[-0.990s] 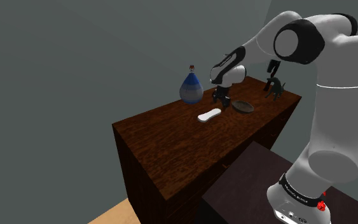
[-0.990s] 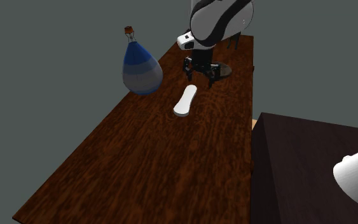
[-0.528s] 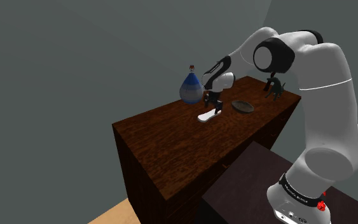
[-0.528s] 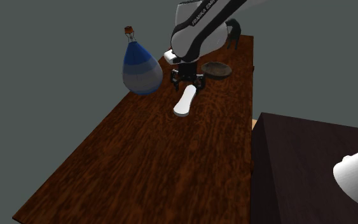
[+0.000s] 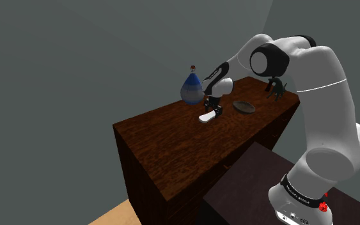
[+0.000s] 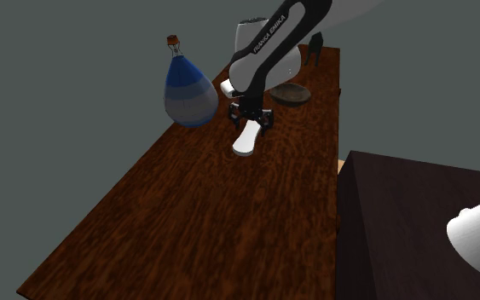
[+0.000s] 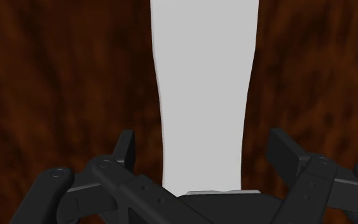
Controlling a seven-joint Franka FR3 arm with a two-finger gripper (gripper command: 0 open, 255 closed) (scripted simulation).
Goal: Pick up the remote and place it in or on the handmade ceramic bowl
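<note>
"How far along is it, would you say?"

"Early on, I'd judge. The white remote [image 6: 245, 143] lies flat on the dark wooden tabletop [image 6: 187, 230], and nothing has been lifted. The end effector [image 6: 251, 119] hangs low over one end of it."

"Has it got hold of it?"

"Not from what I can see. Looking along the hand, the two black fingers [image 7: 128, 147] stand apart, one on each side of the remote. A strip of bare wood shows between each finger and the white edge. So it's open and straddling the thing, not clasping it."

"And the bowl?"

"The shallow dark bowl [image 5: 244, 107] sits near the end effector, on the side away from the blue bottle [image 5: 192, 89]. The bottle stands close by on the other side. I see nothing lying in the bowl."

"So what's left?"

"Nearly everything, I reckon. It has to close on the remote, lift it, carry it the short way across to the bowl and let go. The reach and the lining-up look done. The remote runs lengthwise right between the fingers, so the closing seems well set up."

"Anything in the way?"

"The bottle is near the hand, but the way to the bowl leads off from it."
</note>
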